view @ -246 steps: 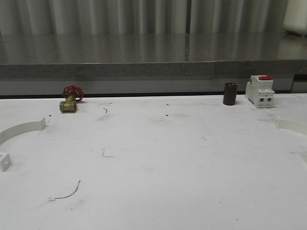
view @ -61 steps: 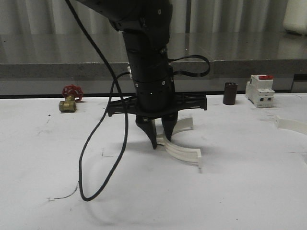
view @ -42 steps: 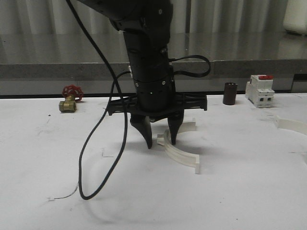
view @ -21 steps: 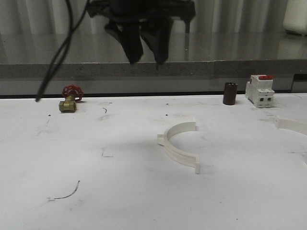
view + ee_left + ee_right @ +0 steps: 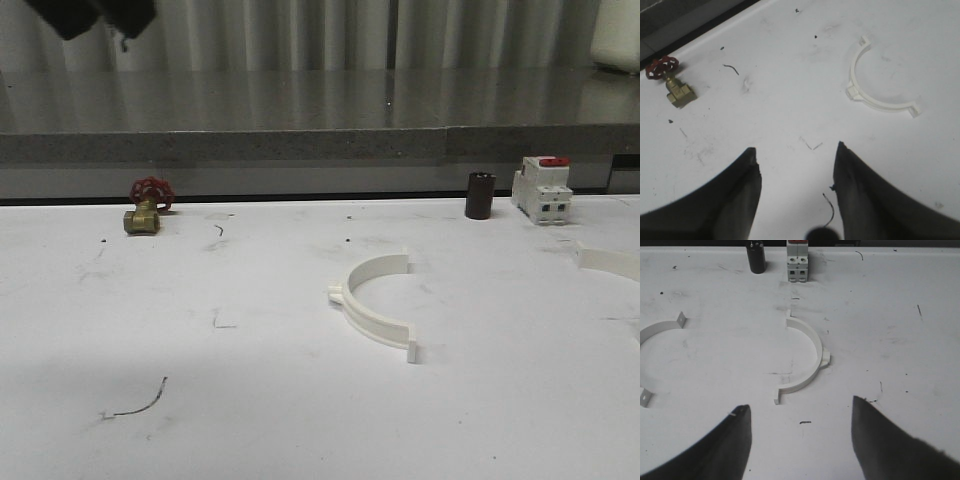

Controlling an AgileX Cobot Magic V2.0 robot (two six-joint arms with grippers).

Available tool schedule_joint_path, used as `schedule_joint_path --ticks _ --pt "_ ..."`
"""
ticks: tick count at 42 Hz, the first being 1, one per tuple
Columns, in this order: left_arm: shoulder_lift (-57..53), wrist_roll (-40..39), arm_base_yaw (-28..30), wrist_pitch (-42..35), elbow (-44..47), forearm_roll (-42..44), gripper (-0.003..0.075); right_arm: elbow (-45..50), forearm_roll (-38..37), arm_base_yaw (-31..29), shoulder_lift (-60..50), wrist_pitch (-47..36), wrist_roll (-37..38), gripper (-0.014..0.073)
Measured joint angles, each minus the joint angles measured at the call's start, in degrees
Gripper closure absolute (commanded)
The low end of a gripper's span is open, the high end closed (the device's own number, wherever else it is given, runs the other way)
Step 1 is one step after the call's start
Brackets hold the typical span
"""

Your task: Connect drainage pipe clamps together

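**Left arm lifted away, one clamp left mid-table**

Risen and swung to the upper left since half a second ago: left gripper (image 5: 795, 165), jaws spread apart, holding nothing. Released near the middle of the table (image 5: 250, 400): first clamp half (image 5: 372, 305), lying flat, open side toward the right. Well apart at the right edge: second clamp half (image 5: 608, 261). Right gripper (image 5: 800, 425) likewise spread wide and empty, above both halves. Along the back: valve (image 5: 147, 205), dark cylinder (image 5: 480, 195), breaker (image 5: 541, 188).

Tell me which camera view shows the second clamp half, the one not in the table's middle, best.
The right wrist view: that clamp half shows most of its arc and both end tabs. The front view catches only one end at the table's right edge.
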Motion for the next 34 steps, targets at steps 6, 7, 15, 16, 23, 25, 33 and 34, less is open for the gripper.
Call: schedule_joint_path --ticks 6,7,15,16,23,25,33,34 --pt "-7.7 0.1 0.0 -1.7 8.3 -0.4 0.0384 0.0 0.0 0.0 0.0 0.0 0.0 0.0126" --pt "-8.7 0.1 0.0 -1.6 9.3 -0.6 0.0384 0.0 0.0 0.0 0.0 0.0 0.0 0.0126" --pt "-16.3 0.2 0.0 -1.8 17.0 -1.2 0.0384 0.0 0.0 0.0 0.0 0.0 0.0 0.0126" --pt "-16.9 0.2 0.0 -1.8 17.4 -1.2 0.0384 0.0 0.0 0.0 0.0 0.0 0.0 0.0126" --pt "-19.9 0.2 0.0 -0.8 19.5 -1.3 0.0384 0.0 0.0 0.0 0.0 0.0 0.0 0.0126" --pt "-20.0 0.2 0.0 -0.4 19.5 -1.3 0.0384 0.0 0.0 0.0 0.0 0.0 0.0 0.0126" --pt "-20.1 0.2 0.0 -0.4 19.6 -1.3 0.0384 0.0 0.0 0.0 0.0 0.0 0.0 0.0126" --pt "-20.0 0.2 0.0 -0.4 19.6 -1.3 0.0384 0.0 0.0 0.0 0.0 0.0 0.0 0.0126"
